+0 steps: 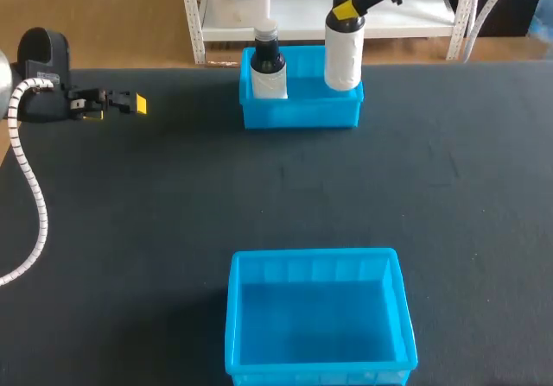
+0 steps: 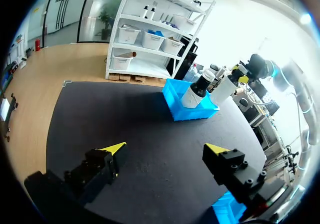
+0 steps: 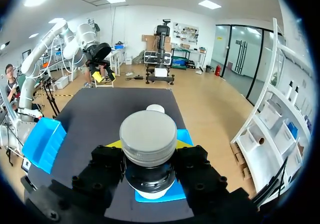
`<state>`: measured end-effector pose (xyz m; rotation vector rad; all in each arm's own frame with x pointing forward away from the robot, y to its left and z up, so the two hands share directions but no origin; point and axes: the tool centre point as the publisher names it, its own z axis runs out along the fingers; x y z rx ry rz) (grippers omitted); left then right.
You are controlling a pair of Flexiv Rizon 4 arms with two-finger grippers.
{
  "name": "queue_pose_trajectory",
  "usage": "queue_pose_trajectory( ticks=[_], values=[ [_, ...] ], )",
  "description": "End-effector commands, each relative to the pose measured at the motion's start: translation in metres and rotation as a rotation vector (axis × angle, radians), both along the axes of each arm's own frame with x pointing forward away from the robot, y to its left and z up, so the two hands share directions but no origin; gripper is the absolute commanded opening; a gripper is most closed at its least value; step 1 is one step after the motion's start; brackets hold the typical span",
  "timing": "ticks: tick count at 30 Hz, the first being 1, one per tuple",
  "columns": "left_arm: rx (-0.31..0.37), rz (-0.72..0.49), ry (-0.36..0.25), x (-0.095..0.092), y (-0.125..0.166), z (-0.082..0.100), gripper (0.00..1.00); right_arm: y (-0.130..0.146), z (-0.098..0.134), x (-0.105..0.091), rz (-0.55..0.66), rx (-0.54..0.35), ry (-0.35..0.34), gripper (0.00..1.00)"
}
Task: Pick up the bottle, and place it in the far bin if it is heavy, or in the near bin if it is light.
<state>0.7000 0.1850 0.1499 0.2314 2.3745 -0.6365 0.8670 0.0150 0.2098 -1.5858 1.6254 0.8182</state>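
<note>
Right gripper [image 1: 346, 10] clamped on the neck of the white bottle [image 1: 343, 53]; bottle upright, base above the right half of the far bin [image 1: 298, 117] at the table's [image 1: 173, 205] far edge. Dark bottle [image 1: 268, 65] stands in the left half; white label, print illegible. Near bin [image 1: 315, 254] at the near edge. Left gripper [image 2: 165, 151] by the far-left corner, fingers spread apart.

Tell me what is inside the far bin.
A dark bottle stands in the left part of the far bin. A white bottle, its neck held by the right gripper, is above the right part. Its base is in plain view and does not rest there yet.
</note>
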Motion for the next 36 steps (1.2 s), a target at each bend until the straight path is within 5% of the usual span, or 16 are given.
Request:
queue_pose_trajectory(
  ticks=[1,36],
  values=[
    [0.000,0.000,0.000,0.000,0.000,0.000,1.00,0.003,-0.001,0.012,0.052,0.006,0.026,0.00],
    [0.000,0.000,0.000,0.000,0.000,0.000,1.00,0.018,-0.034,0.013,0.144,-0.004,0.057,0.00]
  ],
)
